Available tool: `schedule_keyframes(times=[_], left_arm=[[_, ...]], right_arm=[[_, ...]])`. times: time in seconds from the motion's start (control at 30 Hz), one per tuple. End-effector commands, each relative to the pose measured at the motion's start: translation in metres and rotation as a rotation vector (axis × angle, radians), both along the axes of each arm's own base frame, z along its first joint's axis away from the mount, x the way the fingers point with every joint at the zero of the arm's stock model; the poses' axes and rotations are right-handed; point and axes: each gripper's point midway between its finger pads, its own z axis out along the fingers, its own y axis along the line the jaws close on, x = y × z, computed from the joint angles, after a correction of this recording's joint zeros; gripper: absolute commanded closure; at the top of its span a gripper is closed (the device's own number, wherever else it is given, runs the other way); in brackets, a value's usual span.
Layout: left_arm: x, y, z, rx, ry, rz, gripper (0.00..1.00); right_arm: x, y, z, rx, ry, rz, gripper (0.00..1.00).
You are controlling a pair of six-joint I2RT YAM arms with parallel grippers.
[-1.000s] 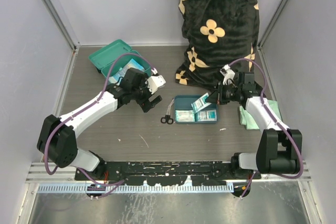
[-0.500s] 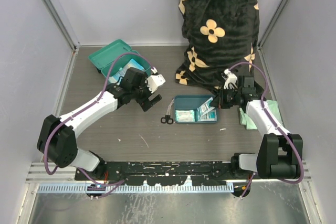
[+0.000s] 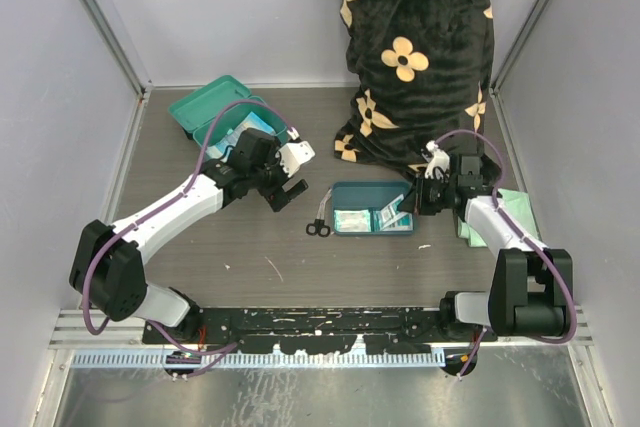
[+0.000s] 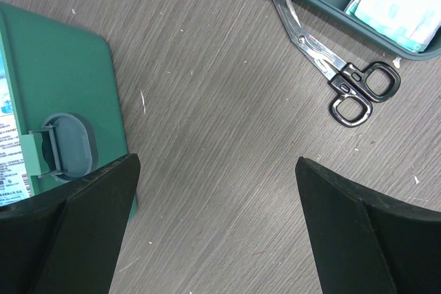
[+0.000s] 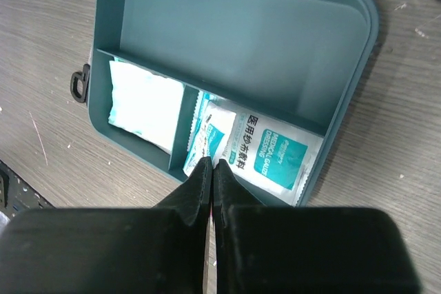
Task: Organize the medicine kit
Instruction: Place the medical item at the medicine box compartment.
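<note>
The teal-green medicine kit [image 3: 212,110] stands open at the back left, with packets inside; its front wall and latch show in the left wrist view [image 4: 65,101]. My left gripper [image 3: 286,193] [image 4: 217,228] is open and empty above bare table, between the kit and the scissors [image 3: 318,224] [image 4: 334,74]. My right gripper [image 3: 414,199] [image 5: 212,164] is shut on the edge of a small gauze packet [image 5: 215,132]. It holds the packet tilted in the right compartment of the flat blue-teal divided tray [image 3: 352,190] [image 5: 234,32], on top of a medical gauze dressing packet [image 5: 272,153].
A white packet [image 5: 141,105] lies in the tray's left compartment. A pale green cloth [image 3: 505,215] lies at the right edge. A black cushion with gold flowers [image 3: 415,47] stands at the back. A small white scrap [image 3: 424,246] lies in front of the tray.
My right gripper has lowered the gauze packet from above the tray into its right compartment. The left arm has not moved.
</note>
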Motion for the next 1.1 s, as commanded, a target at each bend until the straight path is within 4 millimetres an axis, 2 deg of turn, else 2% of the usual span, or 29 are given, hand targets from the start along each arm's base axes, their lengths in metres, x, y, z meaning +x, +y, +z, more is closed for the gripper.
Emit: schedule_keyframes(times=[0.0,0.3,0.53,0.77,1.07], left_arm=[[0.013,-0.005,0.03,-0.049,-0.087,0.004,0.02],[0.015,-0.006,0.032,-0.051,-0.085,0.005,0.02],[0.014,-0.006,0.032,-0.049,-0.086,0.006,0.02],[0.014,-0.004,0.034,-0.048,-0.095,0.009,0.02],[0.015,-0.003,0.035,-0.047,-0.103,0.013,0.02]], right_arm=[[0.011,0.001,0.012,0.024,-0.103,-0.027,0.93],[0.006,0.0,0.005,0.024,-0.092,-0.038,0.76],[0.005,-0.003,0.007,0.01,-0.091,-0.059,0.65],[0.009,-0.014,0.011,-0.04,-0.09,-0.124,0.53],[0.011,-0.022,0.008,-0.071,-0.065,-0.172,0.49]])
